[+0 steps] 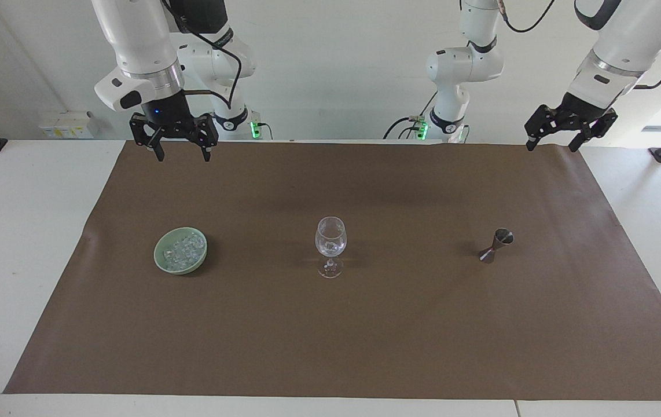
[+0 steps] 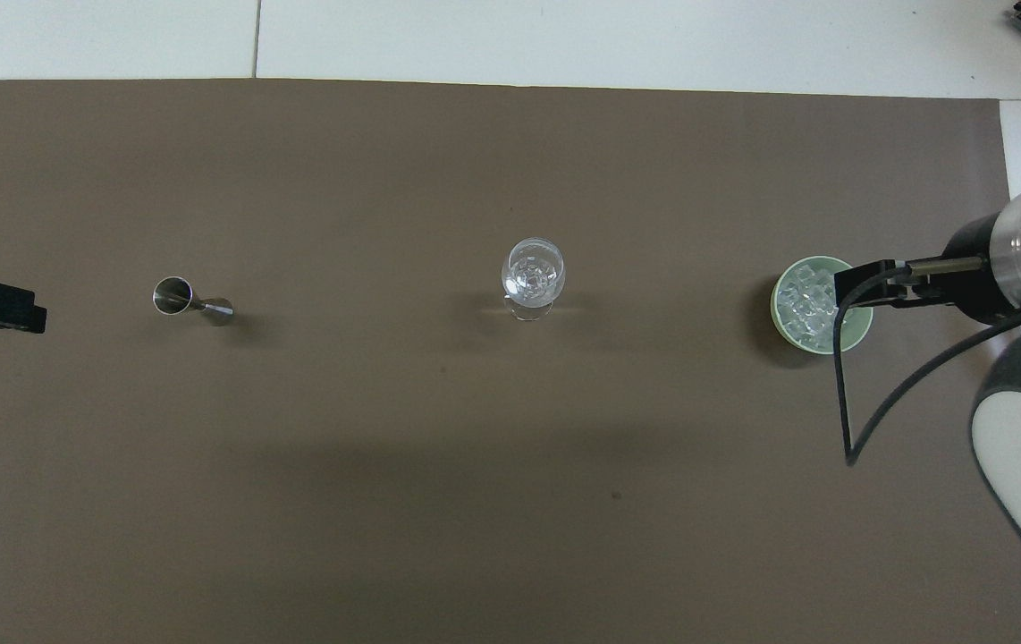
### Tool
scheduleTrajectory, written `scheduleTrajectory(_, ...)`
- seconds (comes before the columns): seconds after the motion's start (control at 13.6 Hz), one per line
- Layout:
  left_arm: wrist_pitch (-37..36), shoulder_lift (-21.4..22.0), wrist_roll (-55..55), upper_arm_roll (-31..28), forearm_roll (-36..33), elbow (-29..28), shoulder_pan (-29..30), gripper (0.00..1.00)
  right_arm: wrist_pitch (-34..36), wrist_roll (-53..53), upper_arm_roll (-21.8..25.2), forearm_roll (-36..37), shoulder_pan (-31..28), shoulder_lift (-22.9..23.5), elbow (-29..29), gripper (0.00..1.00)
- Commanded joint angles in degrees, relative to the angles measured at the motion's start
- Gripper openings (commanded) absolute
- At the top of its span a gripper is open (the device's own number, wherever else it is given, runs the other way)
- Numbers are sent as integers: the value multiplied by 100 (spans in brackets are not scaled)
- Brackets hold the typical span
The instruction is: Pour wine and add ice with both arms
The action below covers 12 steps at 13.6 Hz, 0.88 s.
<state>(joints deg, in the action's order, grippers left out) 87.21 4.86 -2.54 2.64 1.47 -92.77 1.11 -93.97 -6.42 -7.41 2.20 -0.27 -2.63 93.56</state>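
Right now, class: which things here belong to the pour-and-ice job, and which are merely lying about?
Belongs to the job:
wine glass
ice in the green dish
metal jigger
left gripper, open
right gripper, open

Just lying about:
brown mat
white table

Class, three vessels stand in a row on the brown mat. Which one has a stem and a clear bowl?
The wine glass, in the middle of the row. The pale green dish is low and opaque; the metal jigger is a double cone.
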Motion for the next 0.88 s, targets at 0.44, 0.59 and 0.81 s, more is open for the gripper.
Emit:
scheduleTrajectory(0.44, -222, 393, -89, -71, -59, -136, 21, 100, 54, 176, -68, -9, -79, -159, 172, 100)
scheduleTrajectory(0.59, -222, 419, -45, -62, -59, -162, -49, 100, 63, 176, -68, -9, -79, -159, 172, 100)
scheduleTrajectory(0.81, -222, 419, -27, -36, -59, -154, -67, 100, 63, 158, -68, -9, -52, -159, 172, 100)
